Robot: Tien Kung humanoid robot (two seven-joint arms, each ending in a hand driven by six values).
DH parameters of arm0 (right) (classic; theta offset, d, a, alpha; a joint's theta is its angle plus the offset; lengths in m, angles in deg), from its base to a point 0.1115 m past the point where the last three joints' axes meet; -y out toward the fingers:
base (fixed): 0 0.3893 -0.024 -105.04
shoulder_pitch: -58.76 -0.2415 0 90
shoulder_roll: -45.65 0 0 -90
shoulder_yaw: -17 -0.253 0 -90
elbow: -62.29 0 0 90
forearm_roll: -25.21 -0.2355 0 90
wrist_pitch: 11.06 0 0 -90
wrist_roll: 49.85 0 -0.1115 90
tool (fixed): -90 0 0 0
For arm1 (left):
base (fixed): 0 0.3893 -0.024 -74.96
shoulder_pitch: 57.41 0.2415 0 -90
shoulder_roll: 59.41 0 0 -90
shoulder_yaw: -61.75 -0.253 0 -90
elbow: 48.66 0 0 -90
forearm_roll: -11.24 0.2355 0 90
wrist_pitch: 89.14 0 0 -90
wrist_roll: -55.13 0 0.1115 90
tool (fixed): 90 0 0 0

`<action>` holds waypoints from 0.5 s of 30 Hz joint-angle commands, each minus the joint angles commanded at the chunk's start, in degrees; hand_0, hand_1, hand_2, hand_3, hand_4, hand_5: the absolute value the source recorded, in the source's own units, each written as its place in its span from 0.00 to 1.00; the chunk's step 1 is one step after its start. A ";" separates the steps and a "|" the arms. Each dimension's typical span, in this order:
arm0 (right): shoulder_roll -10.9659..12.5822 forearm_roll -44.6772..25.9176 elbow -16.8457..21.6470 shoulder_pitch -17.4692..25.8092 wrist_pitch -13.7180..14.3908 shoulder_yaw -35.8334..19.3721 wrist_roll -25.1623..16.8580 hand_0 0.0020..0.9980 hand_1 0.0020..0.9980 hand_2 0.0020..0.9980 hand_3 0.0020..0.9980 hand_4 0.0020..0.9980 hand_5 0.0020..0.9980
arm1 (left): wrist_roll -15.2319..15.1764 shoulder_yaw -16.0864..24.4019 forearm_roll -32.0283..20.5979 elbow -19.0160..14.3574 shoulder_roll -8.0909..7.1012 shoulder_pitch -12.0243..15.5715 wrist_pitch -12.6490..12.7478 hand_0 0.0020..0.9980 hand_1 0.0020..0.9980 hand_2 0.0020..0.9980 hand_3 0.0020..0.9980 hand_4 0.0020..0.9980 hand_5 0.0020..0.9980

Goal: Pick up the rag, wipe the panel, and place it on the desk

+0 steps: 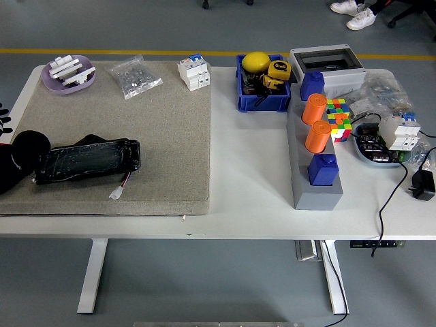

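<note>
A black, glossy panel [88,161] lies flat on the beige mat [136,116], near its front left, with a red-and-white wire and white plug [120,190] trailing from its near right corner. A bit of dark material [90,140] peeks out behind the panel's far edge; I cannot tell if it is the rag. At the left edge is a black rounded shape right against the panel's left end. A small part of the left hand [3,120] shows at the very edge. The right arm is out of view.
At the mat's back stand a purple dish [67,73], a bag of small parts [135,76] and a white breaker [193,72]. To the right are a blue bin [261,84], a grey block with orange cylinders [315,146], a colour cube [338,116] and cables.
</note>
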 joint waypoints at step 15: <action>0.40 -0.84 0.24 0.47 -0.14 2.18 0.27 0.79 0.72 0.72 0.69 1.00 0.73 | -1.96 3.56 -5.97 -2.76 5.79 2.43 -0.68 0.43 0.55 0.55 0.54 0.37 0.00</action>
